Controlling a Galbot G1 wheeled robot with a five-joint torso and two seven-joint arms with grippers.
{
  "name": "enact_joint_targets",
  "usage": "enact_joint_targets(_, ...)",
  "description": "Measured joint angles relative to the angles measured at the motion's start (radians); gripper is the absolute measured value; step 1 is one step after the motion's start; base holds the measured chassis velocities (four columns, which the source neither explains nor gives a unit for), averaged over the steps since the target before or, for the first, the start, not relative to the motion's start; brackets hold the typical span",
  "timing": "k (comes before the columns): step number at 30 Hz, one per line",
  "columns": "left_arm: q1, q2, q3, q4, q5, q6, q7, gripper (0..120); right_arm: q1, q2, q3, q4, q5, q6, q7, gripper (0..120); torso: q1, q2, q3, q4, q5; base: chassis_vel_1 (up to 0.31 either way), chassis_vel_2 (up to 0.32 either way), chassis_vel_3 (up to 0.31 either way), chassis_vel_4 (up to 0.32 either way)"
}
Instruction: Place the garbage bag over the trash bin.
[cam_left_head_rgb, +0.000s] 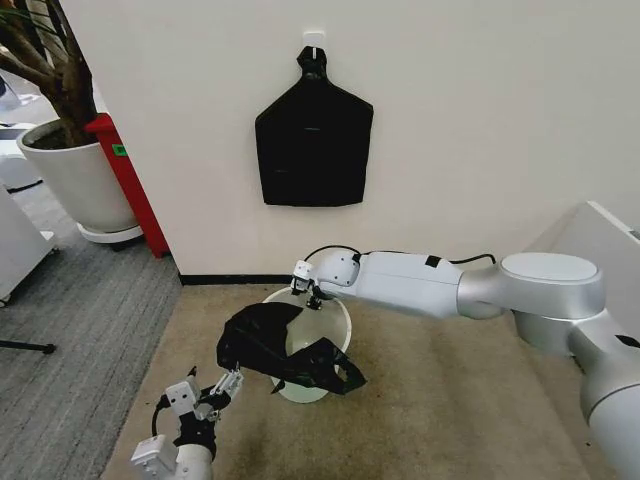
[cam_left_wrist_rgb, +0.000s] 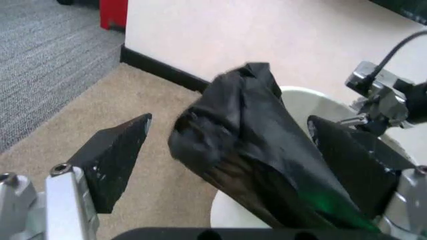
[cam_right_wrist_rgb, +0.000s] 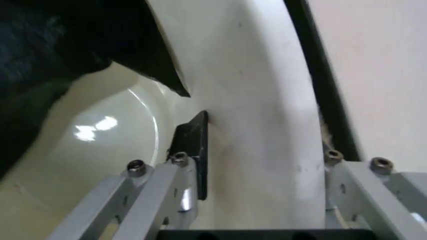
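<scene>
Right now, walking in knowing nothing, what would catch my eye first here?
Probably the crinkly black garbage bag draped over the near side of the white trash bin on the tan carpet. The right gripper straddles the bin's far rim by the wall, while the left gripper is at the bag's near edge.

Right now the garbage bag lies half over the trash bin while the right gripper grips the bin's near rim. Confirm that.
Not quite. The right gripper straddles the far rim, by the wall, not the near one; the head view shows it. The garbage bag does lie half over the trash bin.
</scene>
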Motion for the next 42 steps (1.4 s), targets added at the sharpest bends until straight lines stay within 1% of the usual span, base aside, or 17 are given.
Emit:
enact_joint_targets(1,0.000,0.000,0.000,0.000,0.000,0.000,0.000,91,0.000,0.000,0.000,0.000,0.000,0.000,0.000,24,0.000,0.000,0.000,0.0000,0.0000,0.000,0.000,0.000,0.000)
enact_joint_targets(3,0.001,0.000,0.000,0.000,0.000,0.000,0.000,91,-0.013,-0.017,0.016,0.031,0.097,-0.002,0.080,20,0.000,0.000,0.000,0.0000,0.0001,0.000,0.000,0.000,0.000)
enact_joint_targets(5,0.000,0.001,0.004,0.002,0.003,0.000,0.000,91,-0.036,-0.051,0.041,0.088,0.287,-0.003,0.251,16,0.000,0.000,0.000,0.0000,0.0002,0.000,0.000,0.000,0.000)
enact_joint_targets(8,-0.006,0.001,0.009,0.008,0.004,0.000,-0.001,91,-0.065,-0.077,0.080,0.138,0.425,-0.003,0.415,16,0.000,0.000,0.000,0.0002,0.0003,0.000,0.000,0.000,0.000)
enact_joint_targets(9,-0.006,0.001,0.009,0.008,0.004,0.000,-0.001,91,-0.065,-0.077,0.080,0.138,0.425,-0.003,0.415,16,0.000,0.000,0.000,0.0002,0.0003,0.000,0.000,0.000,0.000)
enact_joint_targets(11,-0.009,0.002,0.012,0.009,0.004,0.001,-0.001,91,-0.089,-0.088,0.118,0.169,0.514,-0.004,0.531,15,0.000,0.000,0.000,0.0003,0.0003,0.000,0.000,0.000,0.000)
enact_joint_targets(15,-0.010,0.001,0.014,0.013,0.008,0.001,-0.001,91,-0.161,-0.109,0.241,0.222,0.659,-0.005,0.764,9,0.000,0.000,0.000,0.0004,0.0001,0.000,0.000,0.000,0.000)
enact_joint_targets(16,-0.010,0.001,0.014,0.013,0.008,0.001,-0.001,91,-0.161,-0.109,0.241,0.222,0.659,-0.005,0.764,9,0.000,0.000,0.000,0.0004,0.0001,0.000,0.000,0.000,0.000)
enact_joint_targets(21,-0.014,-0.004,0.016,0.020,0.016,0.000,-0.001,91,-0.258,-0.118,0.409,0.251,0.790,-0.005,1.012,3,0.000,0.000,0.000,0.0008,0.0005,0.000,0.000,0.000,0.000)
enact_joint_targets(22,-0.014,-0.004,0.016,0.020,0.016,0.000,-0.001,91,-0.258,-0.118,0.409,0.251,0.790,-0.005,1.012,3,0.000,0.000,0.000,0.0008,0.0005,0.000,0.000,0.000,0.000)
enact_joint_targets(25,-0.020,-0.004,0.017,0.026,0.016,0.001,-0.001,91,-0.296,-0.154,0.460,0.285,0.836,-0.004,1.113,3,0.000,0.000,0.000,0.0002,0.0004,0.000,0.000,0.000,0.000)
enact_joint_targets(27,-0.024,-0.002,0.016,0.033,0.015,0.002,-0.001,91,-0.314,-0.213,0.466,0.340,0.860,-0.004,1.152,3,0.000,0.000,0.000,0.0005,0.0005,0.000,0.000,0.000,0.000)
enact_joint_targets(28,-0.024,-0.002,0.016,0.033,0.015,0.002,-0.001,91,-0.314,-0.213,0.466,0.340,0.860,-0.004,1.152,3,0.000,0.000,0.000,0.0005,0.0005,0.000,0.000,0.000,0.000)
enact_joint_targets(33,-0.039,-0.004,0.019,0.055,0.015,0.003,-0.001,91,-0.385,-0.374,0.507,0.478,0.864,-0.004,1.161,3,0.000,0.000,0.000,-0.0004,0.0005,0.000,0.000,0.000,0.000)
enact_joint_targets(37,-0.050,-0.007,0.030,0.071,0.017,0.008,-0.001,91,-0.451,-0.387,0.555,0.515,0.839,-0.003,1.164,3,0.000,0.000,0.000,-0.0005,0.0003,0.000,0.000,0.000,0.000)
enact_joint_targets(39,-0.054,-0.008,0.035,0.073,0.018,0.014,-0.001,91,-0.490,-0.376,0.585,0.527,0.834,-0.003,1.177,3,0.000,0.000,0.000,-0.0005,-0.0004,0.000,0.000,0.000,0.000)
enact_joint_targets(42,-0.057,-0.010,0.035,0.072,0.019,0.018,-0.001,91,-0.521,-0.357,0.599,0.535,0.829,-0.003,1.191,3,0.000,0.000,0.000,-0.0001,0.0002,0.000,0.000,0.000,0.000)
